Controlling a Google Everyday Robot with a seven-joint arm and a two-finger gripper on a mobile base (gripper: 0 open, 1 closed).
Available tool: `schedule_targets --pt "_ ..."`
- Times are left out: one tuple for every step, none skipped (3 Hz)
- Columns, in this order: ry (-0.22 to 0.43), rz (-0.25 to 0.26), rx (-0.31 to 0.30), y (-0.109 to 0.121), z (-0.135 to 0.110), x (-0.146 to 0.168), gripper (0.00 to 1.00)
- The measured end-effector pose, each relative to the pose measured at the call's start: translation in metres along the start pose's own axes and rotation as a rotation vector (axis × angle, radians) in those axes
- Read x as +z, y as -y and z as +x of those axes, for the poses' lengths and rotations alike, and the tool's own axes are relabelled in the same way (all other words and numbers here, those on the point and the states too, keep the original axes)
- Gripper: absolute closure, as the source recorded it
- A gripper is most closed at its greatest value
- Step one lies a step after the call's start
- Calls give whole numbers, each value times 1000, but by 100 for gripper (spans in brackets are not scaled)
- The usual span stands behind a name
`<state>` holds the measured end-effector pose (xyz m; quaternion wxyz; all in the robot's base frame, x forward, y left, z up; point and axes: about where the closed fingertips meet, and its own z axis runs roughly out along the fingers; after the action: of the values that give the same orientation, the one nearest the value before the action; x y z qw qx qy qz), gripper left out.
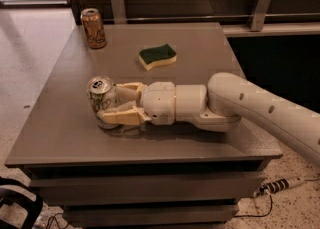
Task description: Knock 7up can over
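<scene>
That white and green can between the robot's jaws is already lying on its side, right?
No. The camera view shows the slim white and green aluminium can upright on the grey table, held by the gripper, jaws closed around it.

On the matt grey table (210, 48), at its 8 o'clock, the smooth cream plastic gripper (111, 104) clasps the glossy metal 7up can (102, 98); rough-topped sponge (157, 54) toward 12 o'clock

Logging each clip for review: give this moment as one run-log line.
gripper: shut on 7up can | 7up can: upright, front-left of table | brown can: back-left corner | sponge: centre-back
</scene>
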<state>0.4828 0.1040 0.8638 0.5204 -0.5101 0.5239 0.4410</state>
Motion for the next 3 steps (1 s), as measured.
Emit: schedule_targets --pt "0 -3 -1 -1 -1 2 100" --pt "0 -4 -1 -1 -1 2 100" --pt "-30 -10 8 -1 -3 2 100"
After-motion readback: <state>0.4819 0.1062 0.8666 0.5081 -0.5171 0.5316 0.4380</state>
